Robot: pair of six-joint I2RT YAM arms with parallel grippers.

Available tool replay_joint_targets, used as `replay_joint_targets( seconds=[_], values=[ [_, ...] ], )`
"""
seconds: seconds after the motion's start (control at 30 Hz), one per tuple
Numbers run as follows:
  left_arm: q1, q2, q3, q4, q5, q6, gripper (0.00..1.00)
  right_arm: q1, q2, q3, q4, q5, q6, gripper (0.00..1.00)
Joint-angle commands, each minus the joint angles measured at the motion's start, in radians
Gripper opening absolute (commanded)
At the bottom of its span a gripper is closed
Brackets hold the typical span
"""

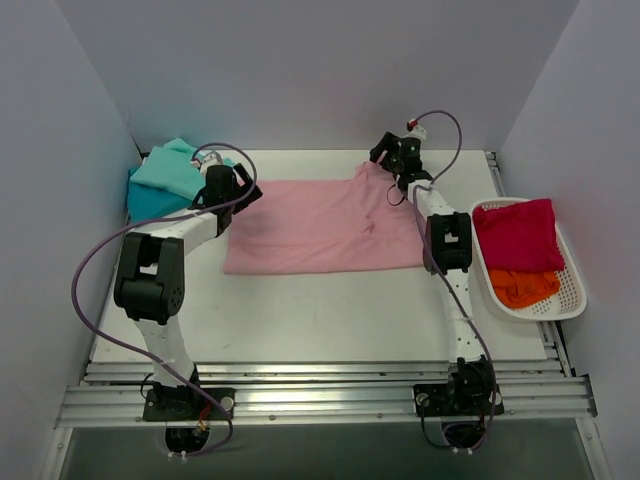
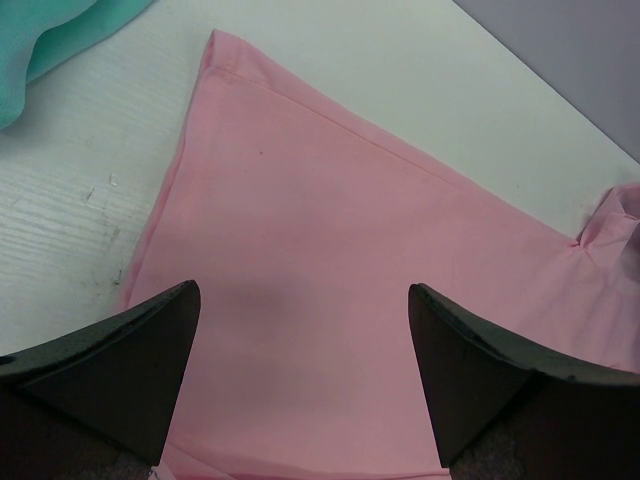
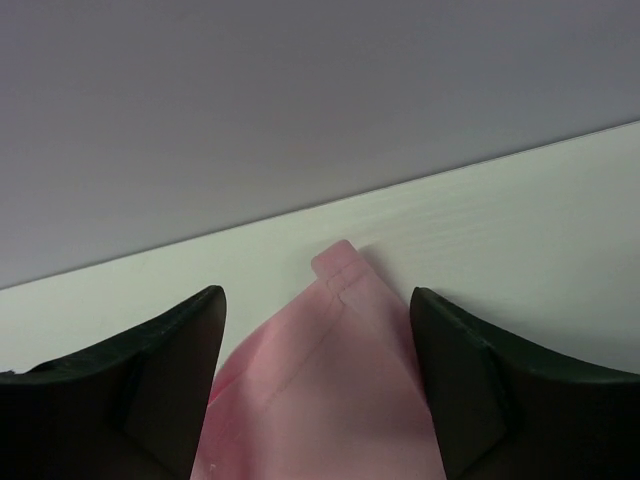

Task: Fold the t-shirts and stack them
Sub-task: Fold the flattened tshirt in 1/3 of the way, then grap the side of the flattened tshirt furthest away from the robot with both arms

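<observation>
Pink shirt [image 1: 320, 228] lies spread flat across the far middle of the table [image 1: 320, 320], long side running left to right. There are a few creases toward its right end. Its far right corner is bunched up slightly where the right gripper [image 1: 392, 160] sits over it.

On the right wrist view I read that gripper's jaws as wide apart. A hemmed pink corner pokes up between them, pointing at the back wall [image 3: 300, 100]. I can't tell whether the cloth touches either pad.

Left gripper [image 1: 243, 192] hangs over the shirt's left end. On the left wrist view its jaws are also spread, holding nothing, with smooth pink cloth below. From there I see the shirt's left hem and far left corner lying flat.

Mint shirt [image 1: 175, 165] sits on top of the teal shirt [image 1: 150, 203] in the far left corner, both loosely piled. A strip of bare table separates the mint cloth from the pink hem.

Basket [image 1: 572, 300] rests at the right edge of the table, just beside the right arm [image 1: 450, 245]. Inside it, the red shirt [image 1: 517, 235] fills the far end and the orange shirt [image 1: 523, 287] the near end. Both are crumpled and touch each other.
</observation>
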Motion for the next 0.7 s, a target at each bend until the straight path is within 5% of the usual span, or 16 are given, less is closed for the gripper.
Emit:
replay_joint_targets(
  seconds=[0.0,0.13,0.2,0.67],
  values=[
    [0.009,0.013,0.034,0.064,0.022,-0.002,0.94,-0.002,0.0,0.007,-0.011,-0.012,-0.002,0.66],
    [0.012,0.018,0.018,0.078,0.032,-0.007,0.94,-0.008,-0.009,-0.006,-0.01,-0.01,0.004,0.4],
    [0.015,0.016,0.012,0.081,0.032,-0.008,0.94,-0.01,-0.011,-0.006,-0.016,-0.007,0.006,0.02],
    [0.107,0.177,0.187,0.012,0.036,0.026,0.94,-0.022,-0.066,-0.084,0.004,-0.01,0.023,0.0]
  ],
)
